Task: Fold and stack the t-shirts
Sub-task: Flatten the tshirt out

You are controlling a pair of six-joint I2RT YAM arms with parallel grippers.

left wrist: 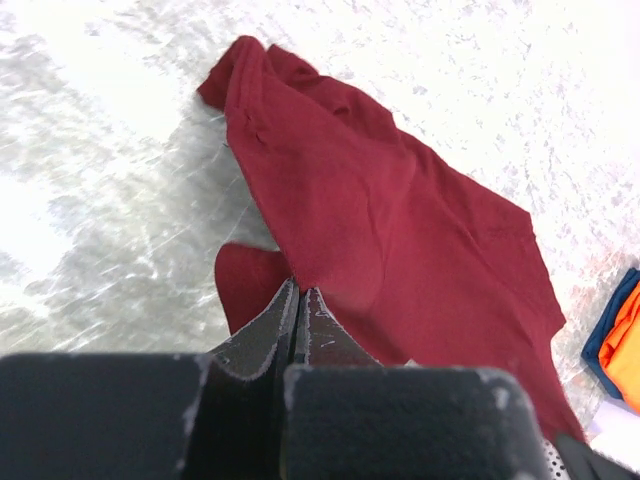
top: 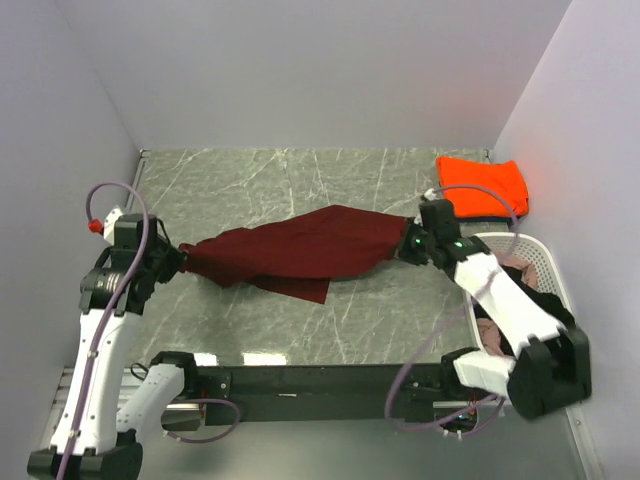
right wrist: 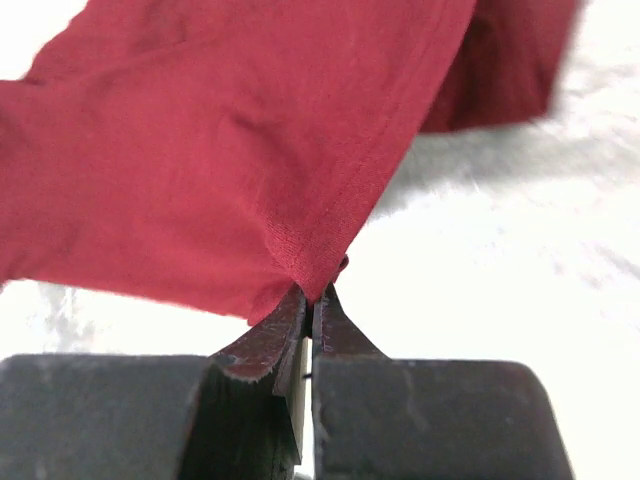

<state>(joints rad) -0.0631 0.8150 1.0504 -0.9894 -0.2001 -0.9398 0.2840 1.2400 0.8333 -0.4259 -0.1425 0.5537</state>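
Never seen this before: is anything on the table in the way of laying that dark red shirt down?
Nothing visible. The left gripper and right gripper pinch the red shirt at its ends. The folded orange shirt lies in the far right corner, the basket at the right edge, both apart from it.

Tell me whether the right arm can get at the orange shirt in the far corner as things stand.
Probably not yet. The orange shirt lies just beyond the right pincer, seemingly within reach, but that pincer is shut on the maroon shirt, which is stretched across to the left pincer.
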